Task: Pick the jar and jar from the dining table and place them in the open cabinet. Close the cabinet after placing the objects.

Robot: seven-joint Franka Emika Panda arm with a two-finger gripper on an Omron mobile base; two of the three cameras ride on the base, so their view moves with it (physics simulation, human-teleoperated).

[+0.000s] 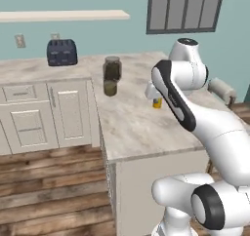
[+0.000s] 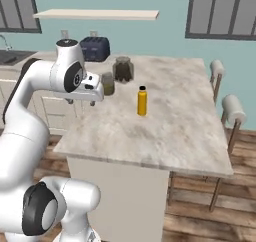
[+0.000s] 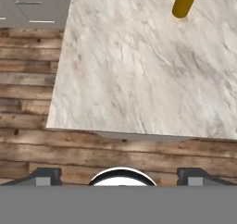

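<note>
gripper (image 3: pixel 118 174) spread wide, holding nothing, hovering short of the dining table (image 2: pixel 165 131) | small jar (image 2: pixel 108 83) and larger jar (image 2: pixel 123 69) stand close together at the far edge, well beyond the hand | yellow bottle (image 2: pixel 142 101) mid-table

Dining table (image 2: pixel 165 131): two jars (image 2: pixel 116 76), yellow bottle (image 2: pixel 142 101)

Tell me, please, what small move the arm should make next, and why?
Probably reach forward toward the small jar, the nearer of the two. The gripper is open and empty short of the dining table's near edge, with both jars well ahead and the yellow bottle off to the side.
</note>
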